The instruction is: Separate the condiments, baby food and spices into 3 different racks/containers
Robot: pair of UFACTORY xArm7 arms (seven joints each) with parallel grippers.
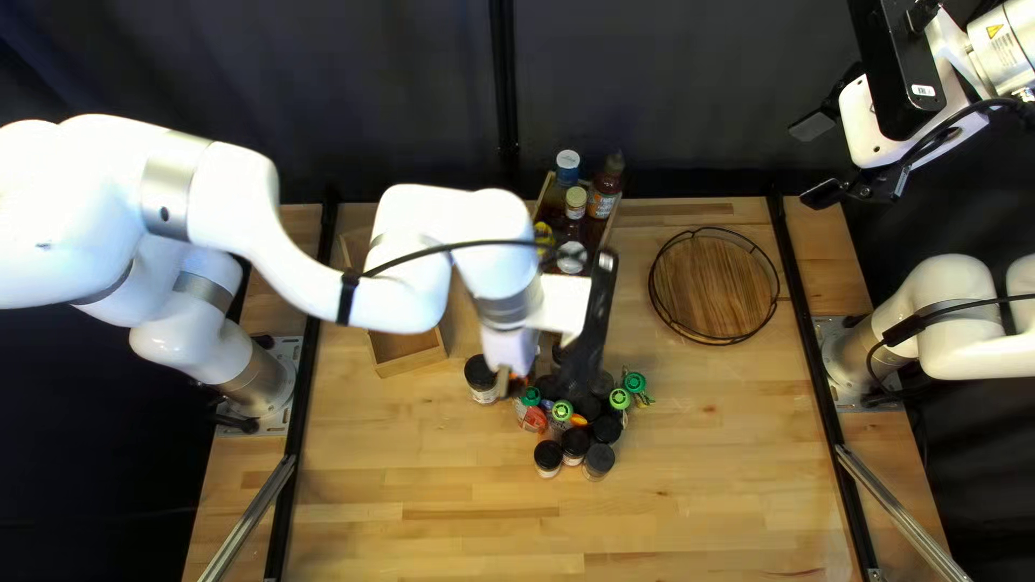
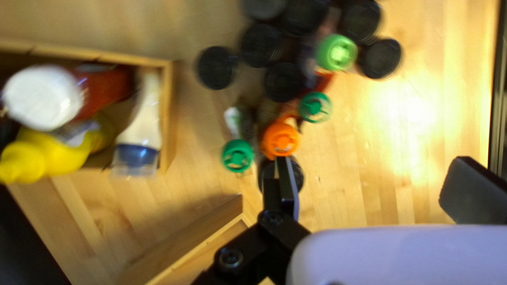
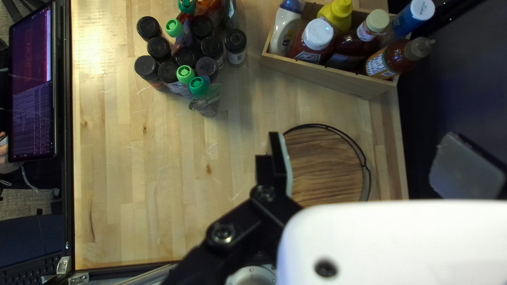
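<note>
Nearest, in the right wrist view only: a hand (image 3: 9,165) beside a flat screen (image 3: 33,84). Next, clustered cylindrical jars (image 1: 548,459), black-lidded; left gripper (image 1: 534,369) above, jaws spread. Beyond: round wood-grained tray (image 1: 714,286), wire-rimmed; wooden crate (image 3: 322,74) of glossy condiment bottles (image 3: 318,36). Right gripper (image 1: 820,160): jaws spread.

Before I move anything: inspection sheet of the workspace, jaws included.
Surface: wooden table, a few small dark marks.
Job's things: bottles in a wooden box; jars and pouches bunched together; round rack; second box partly hidden under the left arm.
Clutter: nothing seen.
Grippers: left gripper over the bunch, jaws open; right gripper raised, jaws open.
Cables: black, along the left arm and right arm.
Surroundings: dark curtain behind; screen and a hand beyond the near edge.
</note>
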